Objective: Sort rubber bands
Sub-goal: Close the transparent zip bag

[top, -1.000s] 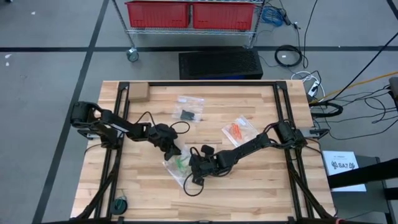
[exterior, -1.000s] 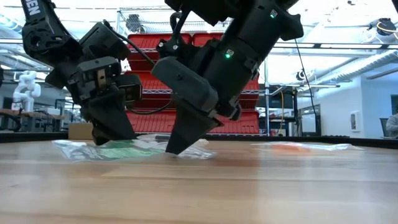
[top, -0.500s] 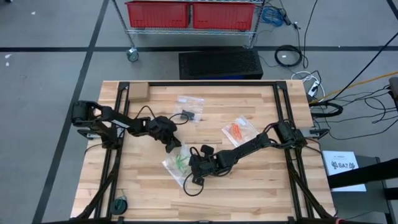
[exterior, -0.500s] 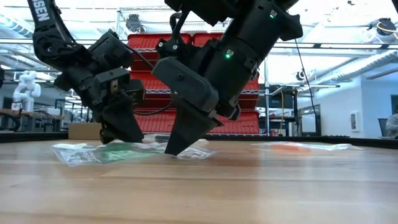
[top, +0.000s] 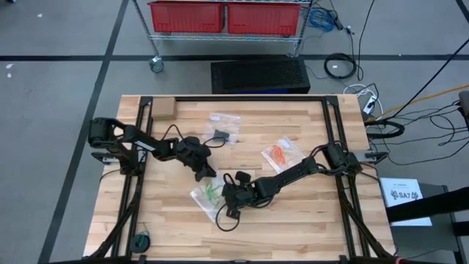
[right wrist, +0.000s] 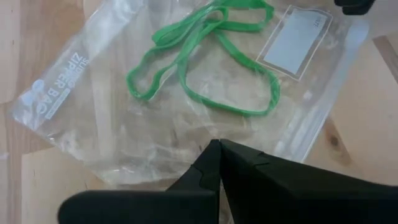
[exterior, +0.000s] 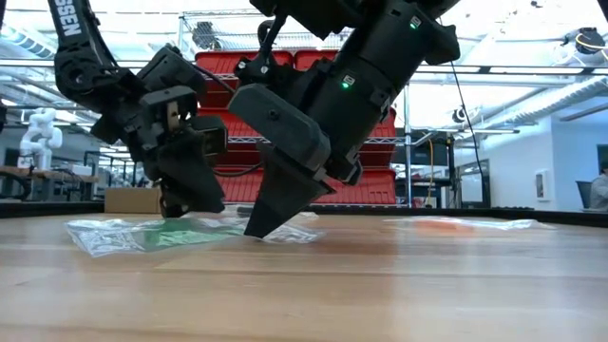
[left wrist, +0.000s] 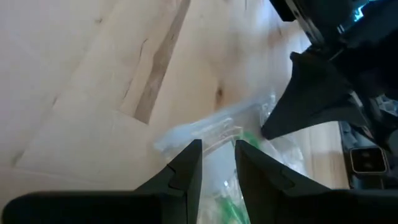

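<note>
I am working over a pale wooden table point(top: 293, 213) with a wire rack of red bins beyond its far edge.

From the left: the left gripper point(top: 206, 171) hangs just above the table near the middle, fingers slightly apart. The left wrist view shows the far edge of a clear bag point(left wrist: 205, 130) lying between them, but I cannot tell whether they pinch it. Just beside it lies that clear zip bag point(top: 207, 195) with the green rubber bands point(right wrist: 205, 56) sealed inside.

Next comes the right gripper point(top: 229, 196), fingers shut tight. Its tips press down on the bag's plastic point(right wrist: 155, 130), pinning it rather than gripping it, as I judge. Further right sits a second bag with orange-red bands point(top: 278, 153), and a third with black bands point(top: 221, 135) lies toward the far side.

My worry: if the left arm pulls while the right pins, the bag may slip out or tear. The two grippers are also very close and could clash.

There is free board toward the near edge and on both sides, so either arm can back away outward.
</note>
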`<move>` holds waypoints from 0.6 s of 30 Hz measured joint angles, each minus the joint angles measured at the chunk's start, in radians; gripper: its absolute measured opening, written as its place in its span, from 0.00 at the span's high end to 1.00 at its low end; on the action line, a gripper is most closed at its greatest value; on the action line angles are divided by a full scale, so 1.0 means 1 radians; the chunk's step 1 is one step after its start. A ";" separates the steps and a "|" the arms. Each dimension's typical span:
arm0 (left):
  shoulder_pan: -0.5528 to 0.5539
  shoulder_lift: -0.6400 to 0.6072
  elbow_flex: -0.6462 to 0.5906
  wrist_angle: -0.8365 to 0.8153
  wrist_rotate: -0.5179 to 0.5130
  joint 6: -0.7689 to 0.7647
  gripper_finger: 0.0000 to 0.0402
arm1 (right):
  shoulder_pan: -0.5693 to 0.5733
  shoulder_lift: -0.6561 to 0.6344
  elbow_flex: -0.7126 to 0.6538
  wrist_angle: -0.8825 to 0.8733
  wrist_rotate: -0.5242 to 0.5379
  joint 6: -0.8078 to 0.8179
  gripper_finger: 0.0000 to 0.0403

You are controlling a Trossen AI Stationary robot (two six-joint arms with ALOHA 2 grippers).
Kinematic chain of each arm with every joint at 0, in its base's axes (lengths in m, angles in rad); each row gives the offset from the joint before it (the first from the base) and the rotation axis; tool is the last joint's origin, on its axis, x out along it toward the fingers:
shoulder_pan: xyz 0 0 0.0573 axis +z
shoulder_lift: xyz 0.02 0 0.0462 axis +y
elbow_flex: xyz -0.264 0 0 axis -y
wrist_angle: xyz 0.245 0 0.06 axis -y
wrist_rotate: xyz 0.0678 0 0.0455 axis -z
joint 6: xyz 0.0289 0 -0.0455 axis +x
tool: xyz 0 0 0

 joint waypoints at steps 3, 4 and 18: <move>-0.002 0.000 0.003 -0.036 -0.013 0.013 0.75 | 0.000 0.000 0.000 0.001 0.001 0.000 1.00; -0.003 0.000 0.004 -0.048 -0.034 0.027 0.75 | 0.000 0.000 0.000 0.001 0.001 0.000 1.00; 0.000 -0.072 -0.002 -0.173 -0.232 0.041 0.75 | 0.001 0.000 0.000 0.006 0.001 -0.002 1.00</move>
